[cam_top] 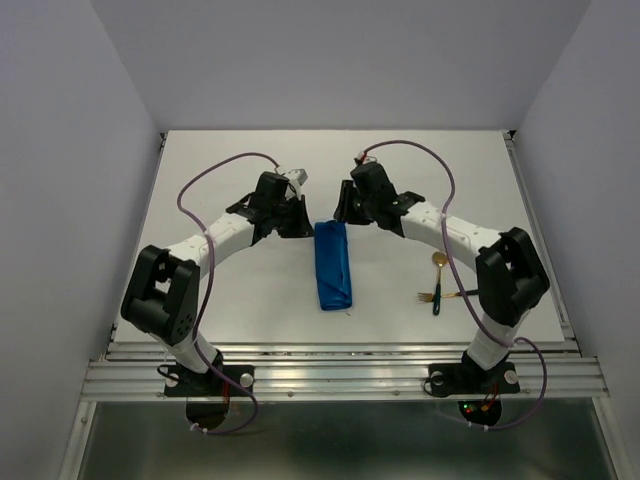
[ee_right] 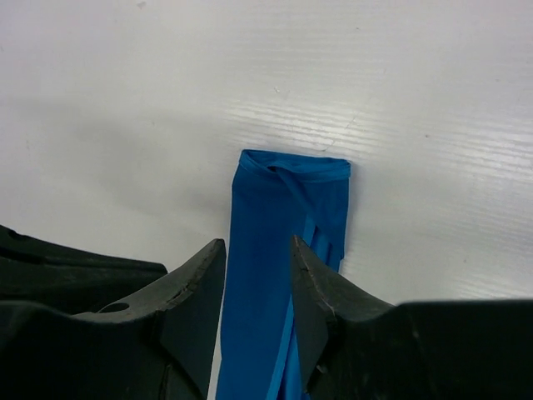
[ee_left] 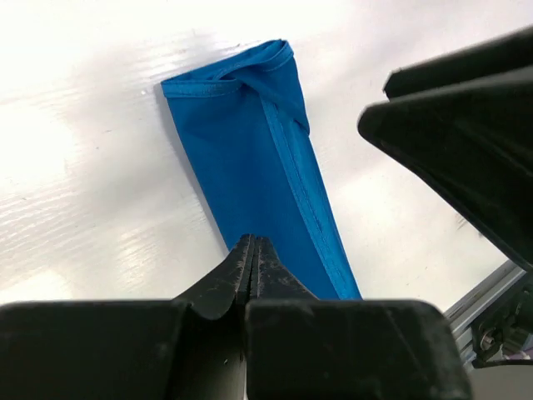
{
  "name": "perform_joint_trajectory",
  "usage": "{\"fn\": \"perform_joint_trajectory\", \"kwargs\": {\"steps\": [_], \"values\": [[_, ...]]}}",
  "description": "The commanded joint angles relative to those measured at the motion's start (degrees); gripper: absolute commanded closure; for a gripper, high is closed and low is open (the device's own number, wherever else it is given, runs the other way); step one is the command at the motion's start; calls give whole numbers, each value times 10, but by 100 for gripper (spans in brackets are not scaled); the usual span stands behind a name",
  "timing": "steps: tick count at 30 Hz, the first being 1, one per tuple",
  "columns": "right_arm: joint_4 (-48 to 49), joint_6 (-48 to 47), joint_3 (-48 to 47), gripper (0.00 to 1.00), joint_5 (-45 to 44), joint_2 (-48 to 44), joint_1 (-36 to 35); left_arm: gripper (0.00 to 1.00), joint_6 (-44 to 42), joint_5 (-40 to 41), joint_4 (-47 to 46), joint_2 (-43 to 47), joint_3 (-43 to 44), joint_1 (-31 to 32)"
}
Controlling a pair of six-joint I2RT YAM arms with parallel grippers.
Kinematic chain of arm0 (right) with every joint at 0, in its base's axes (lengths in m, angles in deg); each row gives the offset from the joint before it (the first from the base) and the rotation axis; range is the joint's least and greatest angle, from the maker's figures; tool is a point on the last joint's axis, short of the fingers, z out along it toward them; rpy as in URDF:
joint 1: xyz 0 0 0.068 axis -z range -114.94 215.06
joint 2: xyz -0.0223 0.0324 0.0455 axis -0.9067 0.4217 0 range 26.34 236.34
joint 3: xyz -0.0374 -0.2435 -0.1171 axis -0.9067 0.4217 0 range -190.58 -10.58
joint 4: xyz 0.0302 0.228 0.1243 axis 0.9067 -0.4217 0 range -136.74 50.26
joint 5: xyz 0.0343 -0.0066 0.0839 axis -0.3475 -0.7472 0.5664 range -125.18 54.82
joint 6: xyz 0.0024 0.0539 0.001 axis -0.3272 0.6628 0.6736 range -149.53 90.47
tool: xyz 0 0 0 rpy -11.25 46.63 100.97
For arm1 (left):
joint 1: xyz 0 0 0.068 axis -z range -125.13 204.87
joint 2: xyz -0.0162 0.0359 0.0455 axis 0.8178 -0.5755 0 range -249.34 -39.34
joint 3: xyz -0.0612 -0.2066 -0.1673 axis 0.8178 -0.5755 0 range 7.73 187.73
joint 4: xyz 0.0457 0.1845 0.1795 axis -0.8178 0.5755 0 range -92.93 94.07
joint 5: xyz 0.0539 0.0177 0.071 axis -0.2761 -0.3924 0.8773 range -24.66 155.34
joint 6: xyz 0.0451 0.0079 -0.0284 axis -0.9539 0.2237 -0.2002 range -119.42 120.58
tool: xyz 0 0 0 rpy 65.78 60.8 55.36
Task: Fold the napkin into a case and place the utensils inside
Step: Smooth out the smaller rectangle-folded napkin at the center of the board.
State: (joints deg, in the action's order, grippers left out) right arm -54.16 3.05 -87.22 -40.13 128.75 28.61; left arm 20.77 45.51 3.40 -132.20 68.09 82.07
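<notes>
The napkin (cam_top: 333, 266) lies on the white table as a narrow bright blue folded strip, the case shape, running from far to near. My left gripper (cam_top: 300, 224) hovers at its far left corner. In the left wrist view the left gripper (ee_left: 252, 243) is shut with nothing between its fingers, over the blue cloth (ee_left: 258, 150). My right gripper (cam_top: 344, 212) stands at the strip's far right end. In the right wrist view the right gripper (ee_right: 256, 245) is open, and the cloth (ee_right: 287, 204) lies below the gap. The spoon (cam_top: 438, 262) and fork (cam_top: 432, 297) lie to the right, near the right arm.
A metal rail (cam_top: 340, 372) runs along the table's near edge, by both arm bases. Plain walls close in the table on the left, right and far sides. The right arm's black body (ee_left: 466, 133) looms close in the left wrist view.
</notes>
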Motion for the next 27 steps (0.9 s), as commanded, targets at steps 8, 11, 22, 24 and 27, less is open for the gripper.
{"fn": "perform_joint_trajectory", "kwargs": {"steps": [8,11,22,24,27], "values": [[-4,-1,166,58,18,-140,79,95,63,176,79,41,61,91],[-4,0,202,58,36,-174,112,89,115,247,111,21,89,140],[-6,-10,257,57,83,-223,141,78,239,438,302,-117,250,275],[-9,-10,262,58,92,-227,141,96,250,435,305,-97,229,302],[11,-19,274,65,160,-243,133,100,264,393,249,-15,135,303]]}}
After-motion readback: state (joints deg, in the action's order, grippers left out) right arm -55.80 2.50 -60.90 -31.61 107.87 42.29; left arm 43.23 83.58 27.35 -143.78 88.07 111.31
